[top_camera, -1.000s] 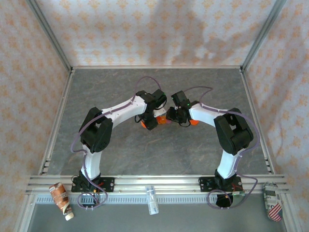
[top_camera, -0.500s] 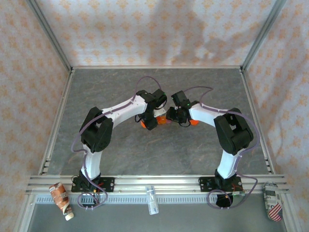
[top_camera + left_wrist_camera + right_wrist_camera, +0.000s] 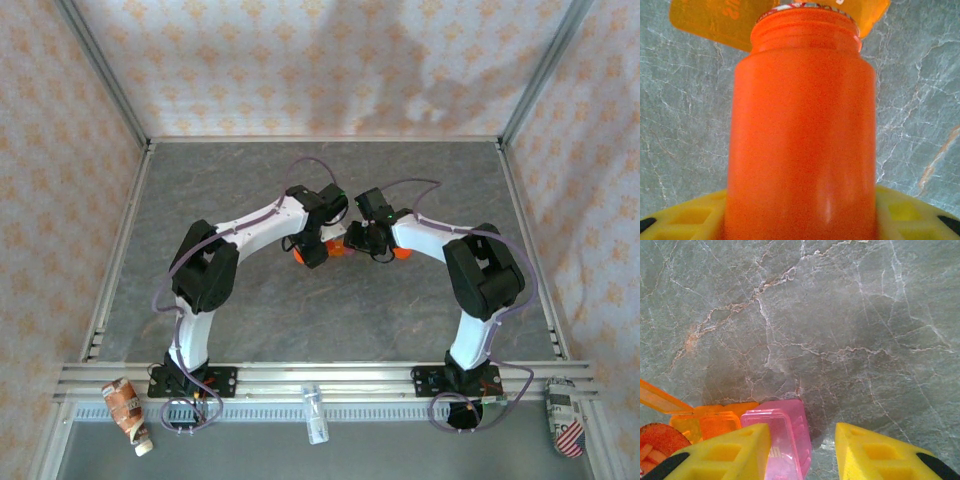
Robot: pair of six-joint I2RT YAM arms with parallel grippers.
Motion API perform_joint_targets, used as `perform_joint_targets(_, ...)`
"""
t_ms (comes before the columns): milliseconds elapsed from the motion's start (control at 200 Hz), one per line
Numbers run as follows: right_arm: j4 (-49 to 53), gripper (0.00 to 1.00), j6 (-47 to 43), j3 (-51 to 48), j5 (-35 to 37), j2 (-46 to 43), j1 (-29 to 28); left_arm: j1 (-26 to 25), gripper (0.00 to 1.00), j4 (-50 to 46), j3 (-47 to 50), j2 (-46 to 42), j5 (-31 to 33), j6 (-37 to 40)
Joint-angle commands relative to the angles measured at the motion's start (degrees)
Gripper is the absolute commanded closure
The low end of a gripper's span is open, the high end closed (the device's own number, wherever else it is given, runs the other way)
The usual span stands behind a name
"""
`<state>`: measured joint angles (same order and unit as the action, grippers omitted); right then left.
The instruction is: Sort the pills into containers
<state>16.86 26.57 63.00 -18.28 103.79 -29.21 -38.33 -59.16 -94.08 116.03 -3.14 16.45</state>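
Clearly gripped the open orange bottle (image 3: pixel 800 125) in the left gripper's (image 3: pixel 800 222) jaws, tipped toward the containers (image 3: pixel 785 435) on the surface (image 3: pixel 865 315) under the right gripper's (image 3: pixel 802 450) partly open jaws, and risked spilling pills beside the open orange compartment (image 3: pixel 715 422) if tilted too fast.

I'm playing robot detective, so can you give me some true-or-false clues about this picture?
1. The left jaws hold the orange bottle. True.
2. The table is brown wood. False: it is grey with pale veins, like marble.
3. The little box has a pink part right beside an orange part. True.
4. The orange part's lid is shut. False: it is flipped open and sticks out to the side.
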Motion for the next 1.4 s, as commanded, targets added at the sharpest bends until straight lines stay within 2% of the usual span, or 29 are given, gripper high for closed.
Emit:
perform_joint_targets(0, 1.9, 0.61, 0.3, 0.4, 0.3, 2.0, -0.4, -0.5, 1.00, -2.7, -1.9, 1.4, 3.0, 0.6)
perform_joint_targets(1396, 1.9, 0.63, 0.7, 0.3, 0.0, 2.4, -0.4, -1.6, 1.00, -6.8, -6.0, 3.3, 3.9, 1.8)
